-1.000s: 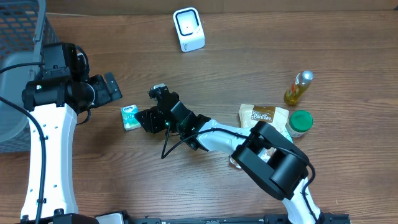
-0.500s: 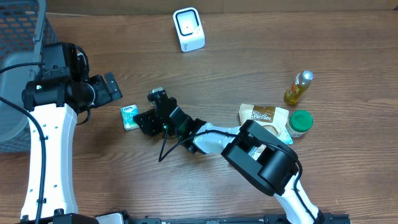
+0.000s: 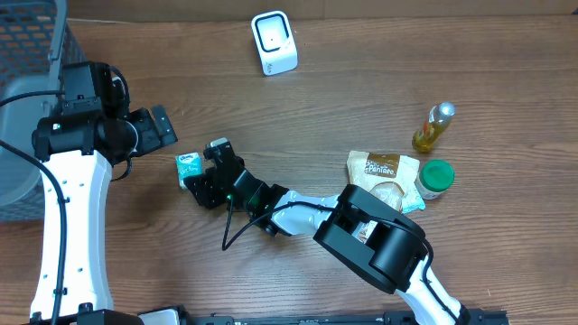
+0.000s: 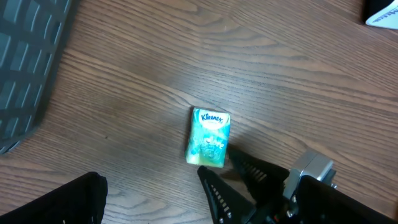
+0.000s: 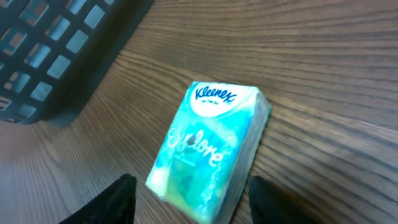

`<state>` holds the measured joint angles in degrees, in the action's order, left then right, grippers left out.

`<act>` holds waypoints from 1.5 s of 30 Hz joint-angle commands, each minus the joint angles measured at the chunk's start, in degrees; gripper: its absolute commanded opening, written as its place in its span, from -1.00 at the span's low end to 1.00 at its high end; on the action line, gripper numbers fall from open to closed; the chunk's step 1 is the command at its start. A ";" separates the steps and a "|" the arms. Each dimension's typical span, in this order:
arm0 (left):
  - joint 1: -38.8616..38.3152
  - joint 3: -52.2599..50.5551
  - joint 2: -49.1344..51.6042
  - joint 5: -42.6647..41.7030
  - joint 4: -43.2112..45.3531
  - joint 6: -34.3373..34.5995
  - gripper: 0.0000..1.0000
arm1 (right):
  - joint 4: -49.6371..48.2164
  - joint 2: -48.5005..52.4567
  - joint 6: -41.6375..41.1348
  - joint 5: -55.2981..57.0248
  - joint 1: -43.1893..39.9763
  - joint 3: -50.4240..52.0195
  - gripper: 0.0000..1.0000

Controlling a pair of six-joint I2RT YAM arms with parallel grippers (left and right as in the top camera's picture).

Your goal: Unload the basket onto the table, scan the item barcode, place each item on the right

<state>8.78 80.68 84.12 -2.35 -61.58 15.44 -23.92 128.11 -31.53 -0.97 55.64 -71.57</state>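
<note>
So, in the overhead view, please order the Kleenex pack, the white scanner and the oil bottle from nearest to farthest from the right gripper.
1. Kleenex pack, just at the right gripper fingertips, left of centre.
2. white scanner, at the top edge.
3. oil bottle, far right of the picture.

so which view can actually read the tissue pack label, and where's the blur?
Right wrist: Kleenex pack large in mid-frame, logo readable though soft; the right gripper fingers are dark blurred blobs at the bottom edge. Left wrist: pack small, logo legible. Overhead: even light, no glare, label too small to read.
</note>
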 commanded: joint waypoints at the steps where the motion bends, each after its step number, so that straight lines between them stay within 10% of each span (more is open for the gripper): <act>1: 0.20 0.79 -0.48 -0.52 0.09 0.39 0.99 | -0.17 0.39 -0.22 1.38 -0.26 0.11 0.10; 24: 0.20 0.79 -0.48 -0.55 0.09 0.39 0.99 | -0.96 3.91 -0.20 3.72 -0.24 0.11 -0.12; 31: 0.20 0.79 -0.48 -0.55 0.07 0.39 0.99 | -0.98 3.41 -0.13 3.63 -1.05 0.11 -0.93; 45: 0.20 0.79 -0.48 -0.55 0.07 0.39 0.99 | 29.18 -10.91 0.02 3.43 -8.26 0.11 -0.93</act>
<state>8.78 80.68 84.12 -2.37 -61.60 15.44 2.15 120.84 -31.73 1.58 48.86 -72.20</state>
